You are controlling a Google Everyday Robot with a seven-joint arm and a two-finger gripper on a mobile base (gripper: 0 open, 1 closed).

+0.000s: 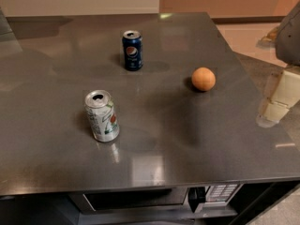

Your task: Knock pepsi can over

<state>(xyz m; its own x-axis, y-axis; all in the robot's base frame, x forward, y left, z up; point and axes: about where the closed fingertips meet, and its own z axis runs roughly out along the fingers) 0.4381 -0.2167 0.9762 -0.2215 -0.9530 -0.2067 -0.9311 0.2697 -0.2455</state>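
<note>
The pepsi can [132, 50] is small and dark blue, with a silver top and a round red-white-blue logo facing the camera. It stands upright toward the far middle of the grey countertop [56, 163], well apart from the white-green can [102, 116] and the round orange thing [203, 78]. The gripper [274, 104] (pale and blocky) hangs at the counter's right edge, far from the pepsi can; it is spread open.

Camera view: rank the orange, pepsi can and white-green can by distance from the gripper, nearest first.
1. Orange, right of centre, nearest the gripper at far right.
2. Pepsi can, back centre, and white-green can, front left: too close to call.
</note>
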